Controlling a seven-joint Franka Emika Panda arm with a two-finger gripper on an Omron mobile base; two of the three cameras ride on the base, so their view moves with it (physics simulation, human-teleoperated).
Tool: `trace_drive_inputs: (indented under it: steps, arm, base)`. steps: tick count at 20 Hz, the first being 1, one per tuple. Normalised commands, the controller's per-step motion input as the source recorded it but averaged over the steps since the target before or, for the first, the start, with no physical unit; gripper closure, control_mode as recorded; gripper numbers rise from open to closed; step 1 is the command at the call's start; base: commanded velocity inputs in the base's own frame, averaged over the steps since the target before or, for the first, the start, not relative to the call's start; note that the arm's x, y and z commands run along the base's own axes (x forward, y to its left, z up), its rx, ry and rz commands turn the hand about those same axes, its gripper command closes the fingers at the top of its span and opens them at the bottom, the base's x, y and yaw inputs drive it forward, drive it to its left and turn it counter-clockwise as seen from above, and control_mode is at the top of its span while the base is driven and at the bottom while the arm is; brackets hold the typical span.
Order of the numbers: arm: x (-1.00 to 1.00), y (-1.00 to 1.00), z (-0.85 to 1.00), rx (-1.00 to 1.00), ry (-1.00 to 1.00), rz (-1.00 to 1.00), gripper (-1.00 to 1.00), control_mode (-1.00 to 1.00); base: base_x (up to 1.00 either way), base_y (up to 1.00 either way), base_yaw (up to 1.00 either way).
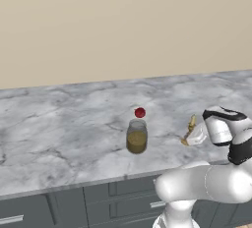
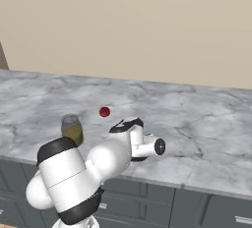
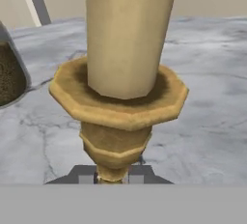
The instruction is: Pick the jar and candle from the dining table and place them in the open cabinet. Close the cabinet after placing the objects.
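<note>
Candle (image 3: 126,49): brass holder stem clamped between gripper (image 3: 112,175) fingertips at 6 o'clock. Jar (image 3: 9,71) at 9 o'clock, on dining table (image 3: 207,121).

Text check | nothing readable | clear glass jar with olive-brown filling (image 1: 137,136) carries no label | pale-yellow candle on golden brass holder (image 3: 123,73) bears no marking | grey-white marble table top (image 1: 59,124) unmarked

The arm reaches low and level, its hand (image 3: 111,175) clamped on the candle (image 3: 126,49)
</note>
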Motion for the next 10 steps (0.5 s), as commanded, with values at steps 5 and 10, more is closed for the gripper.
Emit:
trace_drive_inputs:
  steps: [5,10]
  arm:
    - [-0.19,-0.06,0.18,0.01,-0.04,0.00,1.00,-1.00]
    - [-0.30,-0.10,0.45,0.00,-0.09,0.00,1.00,-1.00]
  base:
    - [0.00,0.00,0.00]
    - [0.00,0.00,0.00]
